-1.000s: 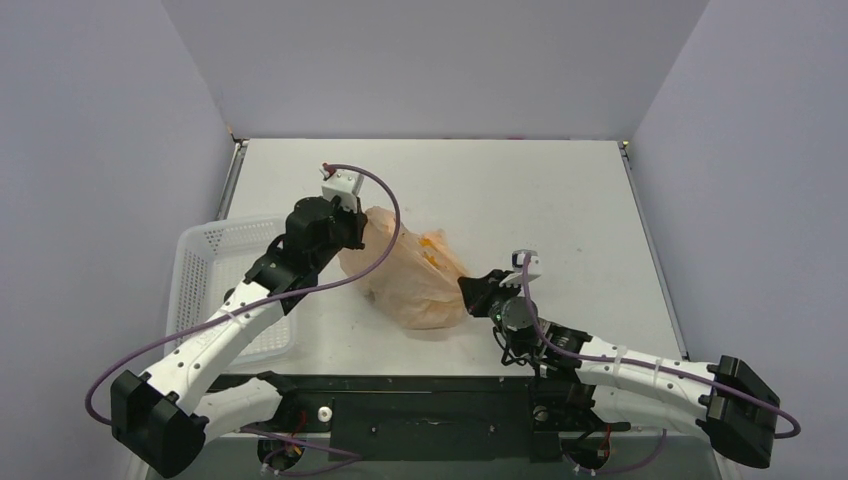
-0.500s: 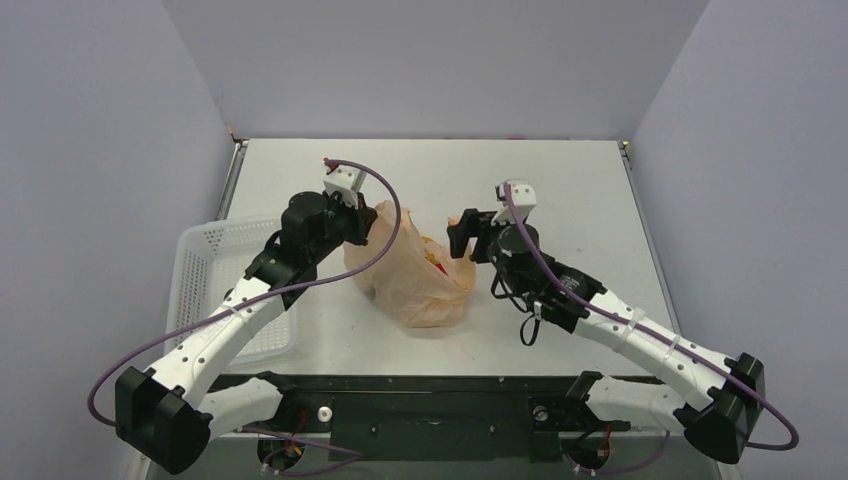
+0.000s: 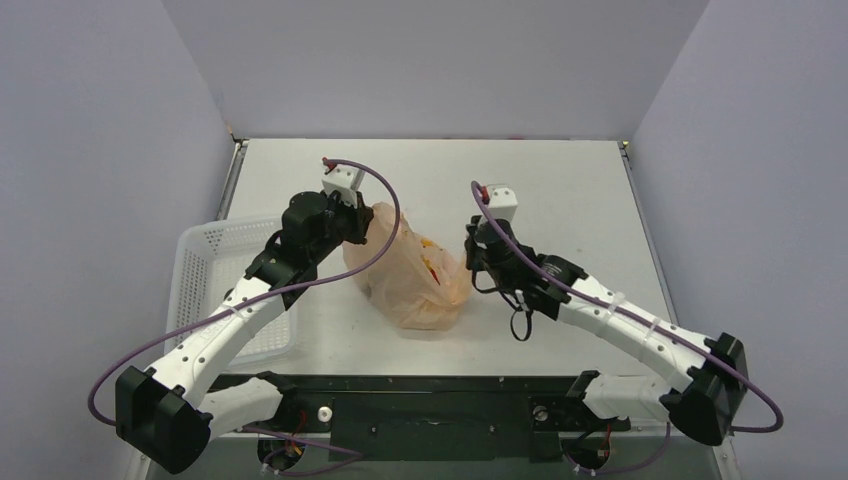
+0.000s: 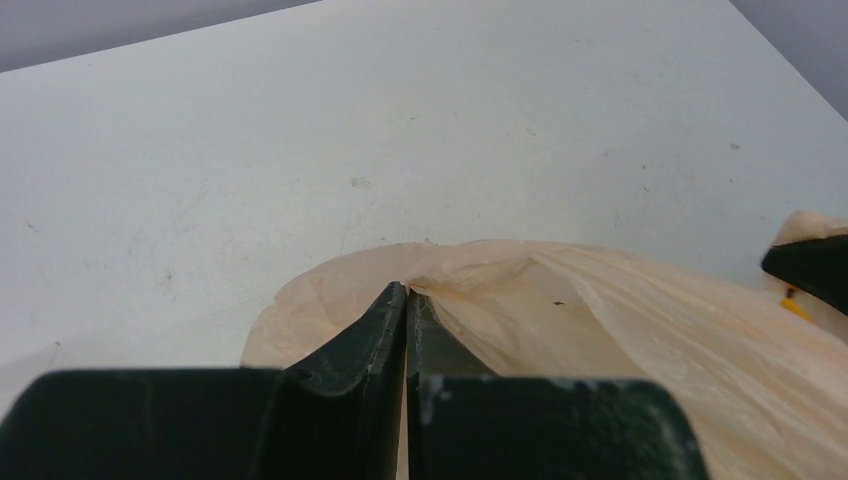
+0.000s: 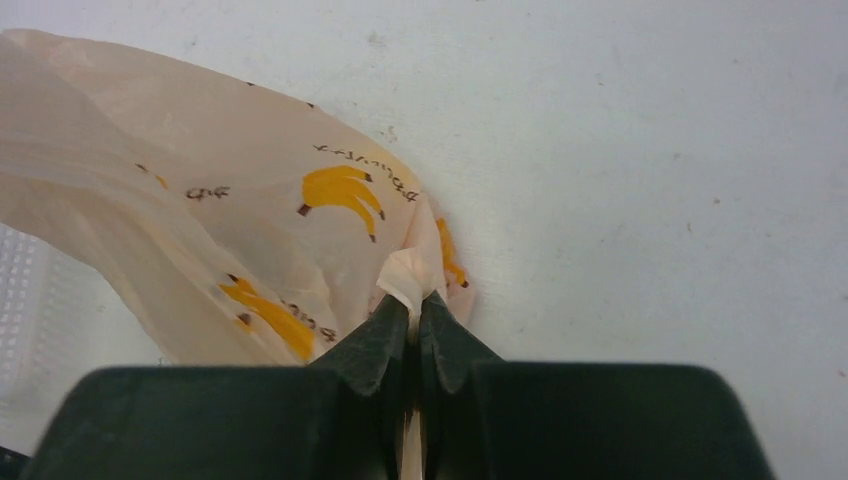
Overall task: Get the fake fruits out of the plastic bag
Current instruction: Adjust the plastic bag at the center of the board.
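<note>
A: Right end effector (image 3: 470, 252) has moved vs a sec ago. It was low at the bag's near-right corner, then came off w/ fingers apart. Now it's back on the bag's right edge, further up the table (image 3: 570, 185).

B: Left side changed?

A: Barely. The left arm is approx. where it was.

B: OK, near to far then.

A: Nearest is a white mesh basket (image 3: 205, 250) at the table's left edge, w/ the left arm reaching over it. Next is the plastic bag (image 3: 412, 290), a peach, see-thru heap lying mid-table between the two arms, just right of the basket.

B: Right end effector state?

A: Together, clamped on the plastic bag. The wrist cam shows a twisted strip of film pinched between the tips (image 5: 413, 300). Yellow banana prints (image 5: 340, 190) sit on the film just past them.

B: And the left?

A: Left end effector (image 3: 360, 228) is also together, nipping the bag's far-left rim. On its own cam the film gathers right at the closed tips (image 4: 405, 292) and drapes off to the right.

B: Fake fruits?

A: Can't make any out. The film is creased and only yellow-orange and red patches show through.

B: Beyond the bag?

A: Bare white table running to the back wall.
</note>
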### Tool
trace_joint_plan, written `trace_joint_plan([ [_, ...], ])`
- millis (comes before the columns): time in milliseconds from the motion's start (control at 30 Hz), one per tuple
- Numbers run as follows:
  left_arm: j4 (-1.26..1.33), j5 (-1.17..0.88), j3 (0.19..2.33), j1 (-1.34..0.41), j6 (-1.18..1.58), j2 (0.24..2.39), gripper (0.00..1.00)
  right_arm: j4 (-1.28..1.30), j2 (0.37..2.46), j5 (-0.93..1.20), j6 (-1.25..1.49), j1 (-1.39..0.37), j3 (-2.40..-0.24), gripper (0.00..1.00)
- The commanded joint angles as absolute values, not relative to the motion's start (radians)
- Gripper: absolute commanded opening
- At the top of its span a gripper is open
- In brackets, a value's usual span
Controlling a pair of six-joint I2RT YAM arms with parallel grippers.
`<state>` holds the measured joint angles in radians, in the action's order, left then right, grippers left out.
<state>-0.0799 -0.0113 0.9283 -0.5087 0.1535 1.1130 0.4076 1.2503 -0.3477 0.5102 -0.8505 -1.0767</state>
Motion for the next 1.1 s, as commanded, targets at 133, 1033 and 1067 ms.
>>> trace_joint_plan([
  [133, -0.050, 0.197, 0.954, -0.503, 0.155, 1.042, 0.00, -0.018, 0.777, -0.331, 0.537, -0.830, -0.639, 0.00],
  [1033, -0.025, 0.096, 0.947, -0.503, 0.138, 1.062, 0.00, -0.082, 1.024, 0.196, 0.476, -1.081, -0.742, 0.46],
  [1067, -0.025, 0.092, 0.949, -0.503, 0.138, 1.064, 0.00, -0.069, 1.024, 0.143, 0.466, -1.080, -0.768, 0.49],
])
